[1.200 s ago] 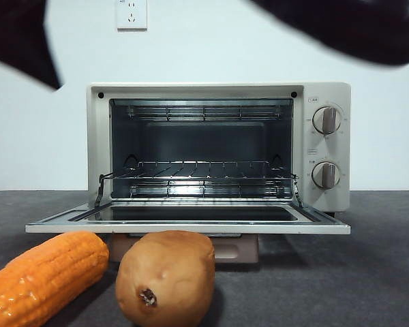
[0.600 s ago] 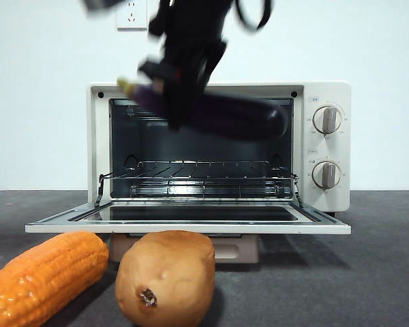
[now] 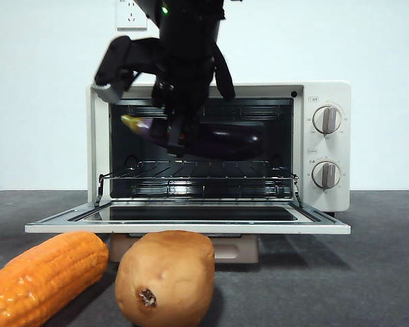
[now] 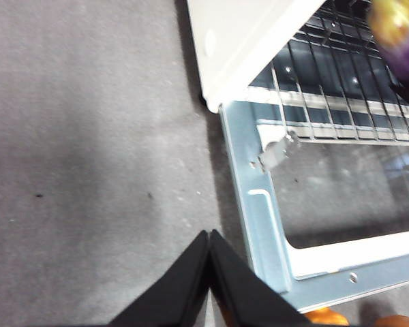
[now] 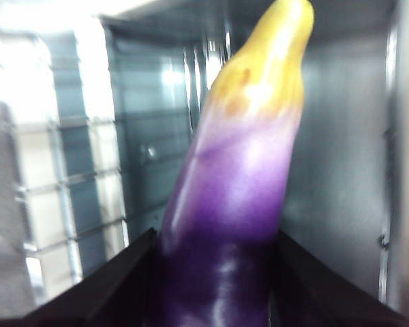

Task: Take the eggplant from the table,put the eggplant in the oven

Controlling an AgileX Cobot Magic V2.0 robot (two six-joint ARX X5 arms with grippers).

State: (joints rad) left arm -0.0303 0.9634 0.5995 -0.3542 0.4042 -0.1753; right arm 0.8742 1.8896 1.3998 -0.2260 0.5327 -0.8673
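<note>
My right hand (image 3: 178, 136) pinches the eggplant (image 3: 211, 144), which half a second ago hung higher, at the oven's (image 3: 218, 146) top edge, and now sits inside the mouth just above the wire rack (image 3: 198, 176), so only lowering and letting go remain, I judge. Side walls stand clear. My left hand (image 4: 209, 238), pressed together, waits beside the oven door (image 4: 259, 225) over the counter (image 4: 88, 150).

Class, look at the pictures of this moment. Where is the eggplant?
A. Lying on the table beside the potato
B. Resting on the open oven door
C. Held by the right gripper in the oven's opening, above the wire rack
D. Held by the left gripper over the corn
C. The right gripper is shut on the eggplant, which hangs in the oven's opening above the rack, not touching it.
</note>
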